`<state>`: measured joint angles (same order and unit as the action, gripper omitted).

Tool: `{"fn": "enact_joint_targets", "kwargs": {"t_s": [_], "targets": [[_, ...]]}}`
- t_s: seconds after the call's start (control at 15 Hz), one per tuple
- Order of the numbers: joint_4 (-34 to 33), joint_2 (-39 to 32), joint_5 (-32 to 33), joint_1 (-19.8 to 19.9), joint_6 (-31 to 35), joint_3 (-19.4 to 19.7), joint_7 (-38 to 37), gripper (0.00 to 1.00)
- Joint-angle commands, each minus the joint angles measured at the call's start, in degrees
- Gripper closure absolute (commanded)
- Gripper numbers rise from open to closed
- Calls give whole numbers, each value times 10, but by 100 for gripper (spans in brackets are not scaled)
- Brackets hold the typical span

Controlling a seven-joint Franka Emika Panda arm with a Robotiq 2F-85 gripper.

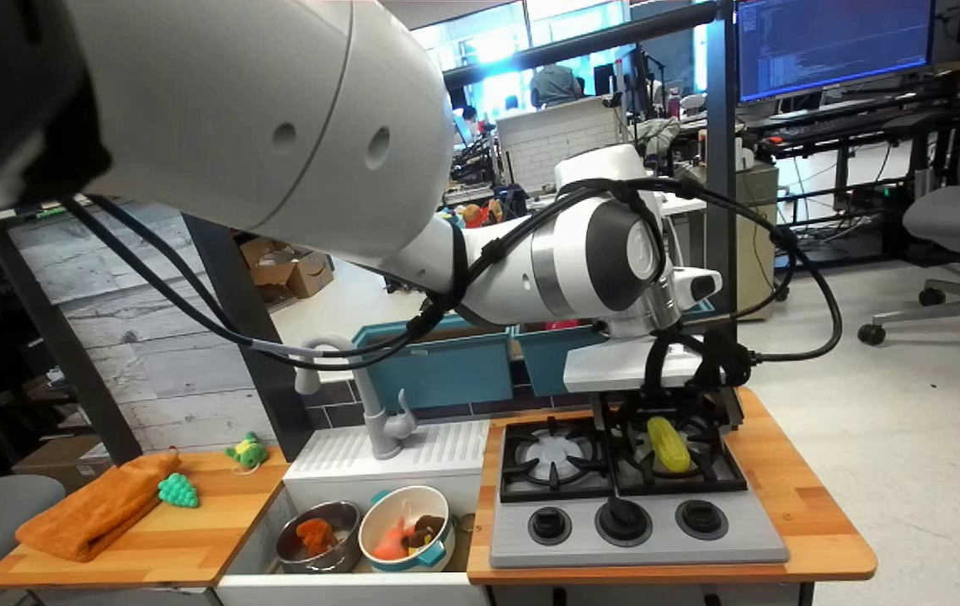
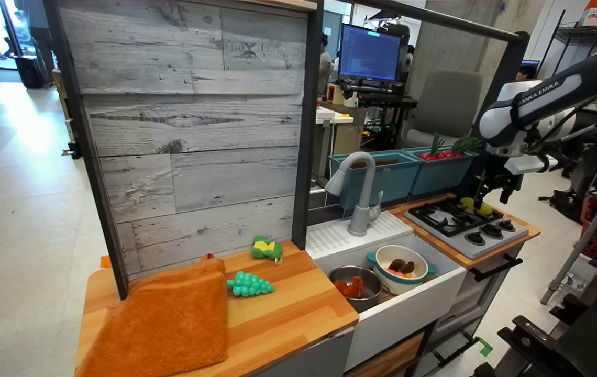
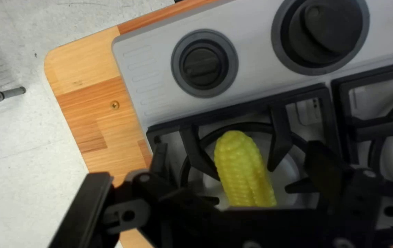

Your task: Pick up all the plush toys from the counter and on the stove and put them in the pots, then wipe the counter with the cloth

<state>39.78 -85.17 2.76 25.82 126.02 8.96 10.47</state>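
Angular black end effector [image 3: 239, 155], spread wide over nubbly yellow corn [image 3: 244, 172] on the grated stove [image 3: 253, 69]; fuzzy orange cloth [image 2: 173, 319] and knobbly green grapes [image 2: 250, 285] lie on the striped wooden table [image 2: 293, 310].

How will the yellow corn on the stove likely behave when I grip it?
The corn may roll if nudged: its body is long and rounded. Its bumpy surface should give the gripper some purchase. It might snag on the black grate beneath.

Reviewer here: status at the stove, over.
Gripper open, holding nothing. Yellow corn toy on the stove, between the fingers in the wrist view. Grate bars beside it might crowd the fingers.
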Motion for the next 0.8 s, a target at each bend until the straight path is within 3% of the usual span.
{"fn": "enact_joint_targets", "kwargs": {"t_s": [0.0, 0.73], "targets": [[-5, -1, 13, -5, 27, 1, -15, 0], [0, 0, 3, 1, 23, -2, -47, 0]]}}
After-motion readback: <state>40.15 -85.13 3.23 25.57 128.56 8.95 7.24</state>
